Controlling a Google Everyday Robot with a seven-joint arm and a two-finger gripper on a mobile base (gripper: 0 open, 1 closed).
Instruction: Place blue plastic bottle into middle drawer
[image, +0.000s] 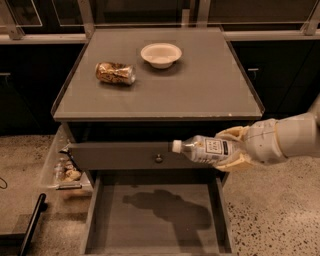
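The blue plastic bottle (202, 149) is clear with a white cap and a pale label. It lies on its side in the air, cap pointing left, in front of the knobbed drawer front. My gripper (234, 149) is shut on the bottle, its pale fingers (235, 134) wrapped round the bottle's base end, with the white arm reaching in from the right. The middle drawer (102, 225) is pulled out below, with a flat grey floor and low side walls. The bottle hangs above its back right part and casts a shadow on the floor.
A golden-brown can (115, 73) lies on its side and a white bowl (160, 54) stands on the cabinet top (210, 90). The grey drawer front with a small knob (158, 158) is above the open drawer. A clear bin with snacks (65, 167) hangs at the left.
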